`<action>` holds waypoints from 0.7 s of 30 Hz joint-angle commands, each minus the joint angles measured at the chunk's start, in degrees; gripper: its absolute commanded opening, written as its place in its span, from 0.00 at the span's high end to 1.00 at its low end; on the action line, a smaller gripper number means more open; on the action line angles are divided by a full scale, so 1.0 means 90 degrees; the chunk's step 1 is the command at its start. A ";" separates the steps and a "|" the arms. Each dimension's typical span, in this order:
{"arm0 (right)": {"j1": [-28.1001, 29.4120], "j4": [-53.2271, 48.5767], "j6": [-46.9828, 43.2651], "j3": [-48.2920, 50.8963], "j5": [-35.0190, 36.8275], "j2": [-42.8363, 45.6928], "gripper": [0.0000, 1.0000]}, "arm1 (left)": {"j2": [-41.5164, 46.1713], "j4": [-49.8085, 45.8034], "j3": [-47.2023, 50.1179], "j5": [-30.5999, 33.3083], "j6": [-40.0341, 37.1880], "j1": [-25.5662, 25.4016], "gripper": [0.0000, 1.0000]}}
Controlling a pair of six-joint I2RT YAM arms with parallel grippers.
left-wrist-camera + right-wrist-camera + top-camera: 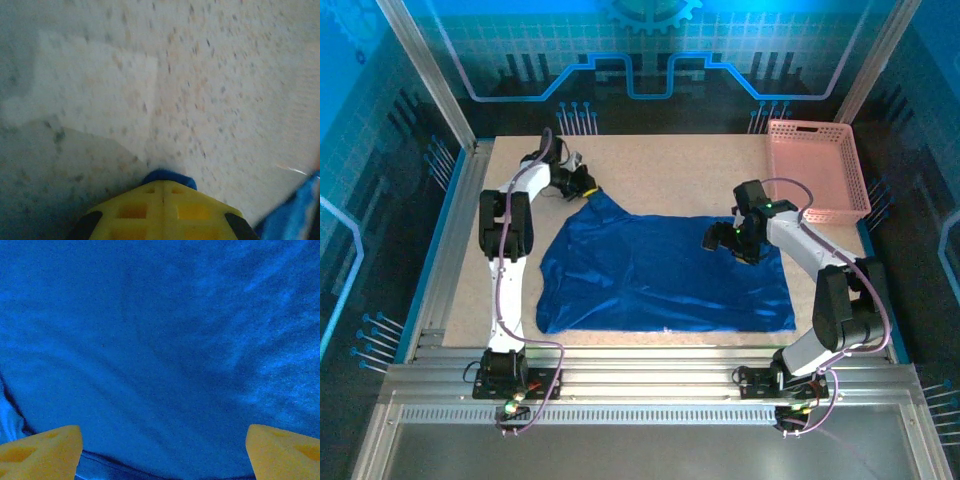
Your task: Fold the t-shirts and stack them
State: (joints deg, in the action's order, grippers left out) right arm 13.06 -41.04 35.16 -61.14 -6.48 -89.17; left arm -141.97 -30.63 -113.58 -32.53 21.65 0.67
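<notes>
Spread across the near and middle desk, the t-shirt, with the right tool released wide above its right part, the left tool clenched on its far left corner, and farthest, far right, a pink basket.

The t-shirt is showing plain royal blue with paler sheen streaks. The table is showing beige with dark speckles. The basket is showing pink latticework. The right gripper is showing 2 yellow fingers.
</notes>
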 commanded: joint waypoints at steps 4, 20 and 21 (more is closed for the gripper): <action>-0.0092 0.0100 0.0196 0.0170 0.0000 0.0087 0.14 | 0.0737 -0.0005 0.0350 -0.0062 -0.0045 0.0170 1.00; -0.0673 0.0202 0.1321 0.0182 0.1268 -0.1094 0.16 | 0.3926 0.1193 0.2506 0.0699 0.1840 0.0424 1.00; -0.0695 0.0227 0.1301 0.0175 0.1244 -0.1122 0.16 | 0.4040 0.1137 0.2530 0.0711 0.1892 0.0415 1.00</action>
State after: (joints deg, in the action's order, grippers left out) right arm 7.64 -39.94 44.88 -59.94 3.79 -98.28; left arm -108.92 -20.69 -92.44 -27.86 34.81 4.19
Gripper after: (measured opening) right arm 0.843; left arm 0.053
